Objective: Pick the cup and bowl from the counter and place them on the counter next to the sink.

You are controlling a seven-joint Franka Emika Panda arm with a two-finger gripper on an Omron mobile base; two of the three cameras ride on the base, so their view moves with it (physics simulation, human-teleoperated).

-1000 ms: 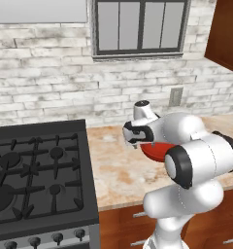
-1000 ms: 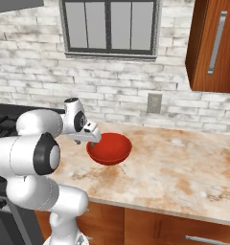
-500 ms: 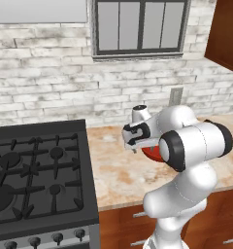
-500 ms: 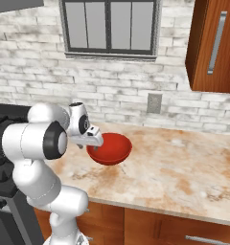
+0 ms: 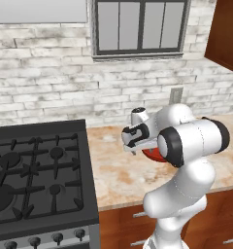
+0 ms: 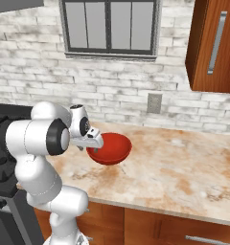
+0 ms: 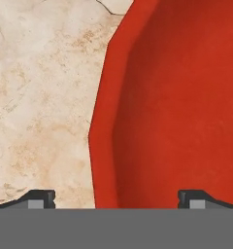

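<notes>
The glossy red bowl [image 6: 112,148] sits on the beige counter [image 6: 184,172], partly hidden behind my arm in the left base view, where a red sliver of the bowl [image 5: 152,154] shows. My gripper [image 6: 94,139] hangs open just over the bowl's left rim, pointing down. In the hand view the bowl [image 7: 176,107] shows on the right, and its rim runs between the two tips of my gripper [image 7: 116,197], one tip over bare counter [image 7: 41,97], the other over the bowl's inside. Nothing is held. The cup and the sink are out of view.
A black gas stove [image 5: 36,180] borders the counter on the left. A brick wall with an outlet [image 6: 154,103] runs along the back, under a window. A brown wall cabinet [image 6: 215,43] hangs at the upper right. Bare counter stretches to the right of the bowl.
My hand has sunk a little and edged toward the bowl's left rim, with the elbow swinging round. The jaws stayed open and the bowl did not move.
</notes>
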